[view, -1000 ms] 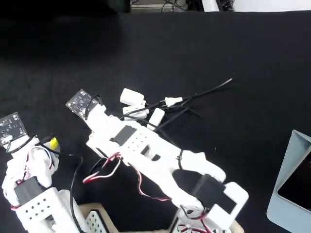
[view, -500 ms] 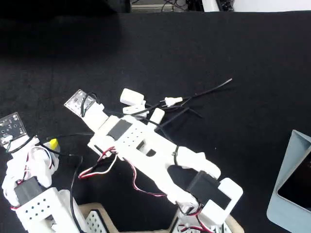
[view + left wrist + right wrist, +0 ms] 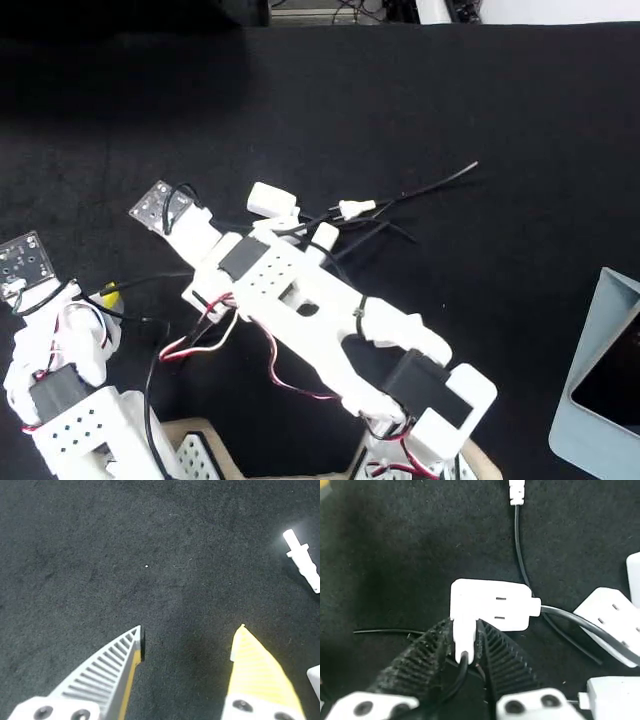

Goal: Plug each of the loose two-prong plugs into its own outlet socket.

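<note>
The right fingers (image 3: pixel 432 652), black and ribbed, are clamped on a small white plug (image 3: pixel 464 636) whose black cord (image 3: pixel 461 672) runs back between them. The plug's front end touches the side of a white outlet socket block (image 3: pixel 485 600); its prongs are hidden, so whether they are seated cannot be told. Two slots show on the block's upper face, and a thick black cable (image 3: pixel 580 622) leaves its end. Just beside that cable lies a second socket block (image 3: pixel 615 627), with further white pieces at the frame's edges. Farther out on the black bench (image 3: pixel 395 540) a loose white plug (image 3: pixel 517 492) lies with its thin black cord (image 3: pixel 520 555) trailing towards the held block

From above, the right arm (image 3: pixel 300 300) stretches across the bench's middle, with white socket blocks (image 3: pixel 272 198) and the loose plug (image 3: pixel 355 209) just beyond its front end

The left fingers (image 3: pixel 252 667), one grey and one yellow, stand apart and hold nothing, above bare bench. A white plug-shaped piece (image 3: pixel 302 560) lies well clear of them. A grey tray (image 3: pixel 598 380) sits at the bench's right side
</note>
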Motion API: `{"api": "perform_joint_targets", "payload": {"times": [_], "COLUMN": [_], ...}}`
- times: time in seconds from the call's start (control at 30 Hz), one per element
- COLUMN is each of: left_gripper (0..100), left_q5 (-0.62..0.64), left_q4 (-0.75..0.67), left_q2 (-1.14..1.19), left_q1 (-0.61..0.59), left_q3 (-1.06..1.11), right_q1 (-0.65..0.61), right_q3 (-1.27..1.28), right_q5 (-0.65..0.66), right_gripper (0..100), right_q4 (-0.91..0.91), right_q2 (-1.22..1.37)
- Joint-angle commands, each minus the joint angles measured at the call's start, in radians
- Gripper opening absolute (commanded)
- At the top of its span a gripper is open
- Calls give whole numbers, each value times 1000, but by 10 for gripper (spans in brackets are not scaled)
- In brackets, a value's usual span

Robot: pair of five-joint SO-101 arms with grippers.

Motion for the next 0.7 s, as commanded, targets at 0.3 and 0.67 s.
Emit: {"api": "perform_joint_targets", "payload": {"times": [0.3, 0.67], "left_gripper": [285, 285], "left_q5": [2, 2], "left_q4": [-18, -20], "left_q2": [-9, -9], "left_q1": [-2, -2], "left_q3": [-2, -2], "right_q1": [6, 6], "right_q3": [-87, -148], "right_q5": [6, 3], "right_gripper": [12, 12], "right_q4": [17, 87], "right_q2": [71, 111]}}
